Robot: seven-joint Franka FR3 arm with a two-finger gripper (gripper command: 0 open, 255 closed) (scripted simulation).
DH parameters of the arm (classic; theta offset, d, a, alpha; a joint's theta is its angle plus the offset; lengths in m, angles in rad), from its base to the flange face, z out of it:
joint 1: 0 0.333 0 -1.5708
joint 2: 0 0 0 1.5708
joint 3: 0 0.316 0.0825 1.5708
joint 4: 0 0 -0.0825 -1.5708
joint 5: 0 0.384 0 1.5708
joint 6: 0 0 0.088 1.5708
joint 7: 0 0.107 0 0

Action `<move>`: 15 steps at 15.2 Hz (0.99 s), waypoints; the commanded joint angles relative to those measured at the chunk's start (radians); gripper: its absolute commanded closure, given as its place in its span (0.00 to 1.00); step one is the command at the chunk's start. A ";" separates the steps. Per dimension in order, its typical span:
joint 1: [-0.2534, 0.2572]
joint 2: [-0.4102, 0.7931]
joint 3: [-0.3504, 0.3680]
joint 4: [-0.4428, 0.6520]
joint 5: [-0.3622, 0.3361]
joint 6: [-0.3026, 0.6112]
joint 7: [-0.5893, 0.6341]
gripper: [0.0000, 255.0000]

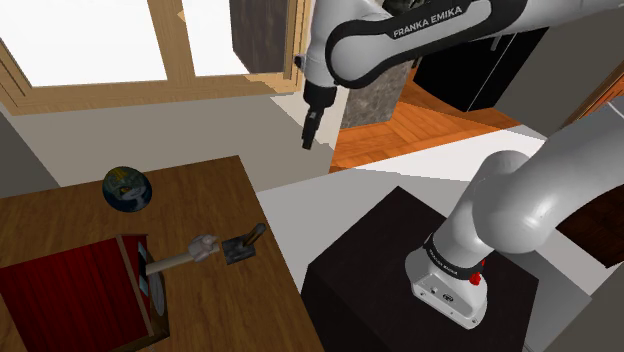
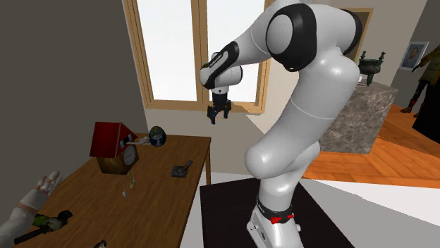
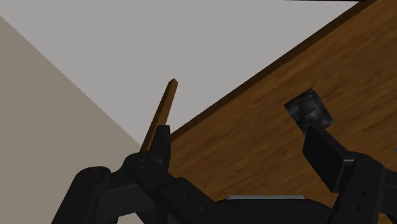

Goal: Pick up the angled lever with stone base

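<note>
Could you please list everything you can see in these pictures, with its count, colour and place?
Table: one, brown wood, beside the stand.
Lever: one, dark with a speckled grey base, on the table near the stand-side edge.
Globe: one, blue-green, on the table's window side.
Little house: one, red roof, brown walls, on the table.
Hand on a rod: one, whitish, between little house and lever.
Window: one, wood-framed, behind the table.
Stone block: one, grey, on the orange floor.
Stand: one, black, under the arm.
Arm: one, white, dark joints.
Pincer: one, black, open, high over the table's edge.
</note>
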State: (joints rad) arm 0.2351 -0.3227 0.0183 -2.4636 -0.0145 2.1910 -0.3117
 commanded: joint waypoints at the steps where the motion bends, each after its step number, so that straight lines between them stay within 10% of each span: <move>1: 0.019 0.060 0.010 0.011 0.007 0.043 -0.025 0.00; 15: 0.139 0.481 0.115 0.125 0.004 0.301 -0.143 0.00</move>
State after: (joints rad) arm 0.3636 0.1298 0.1227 -2.3457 -0.0073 2.4750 -0.4521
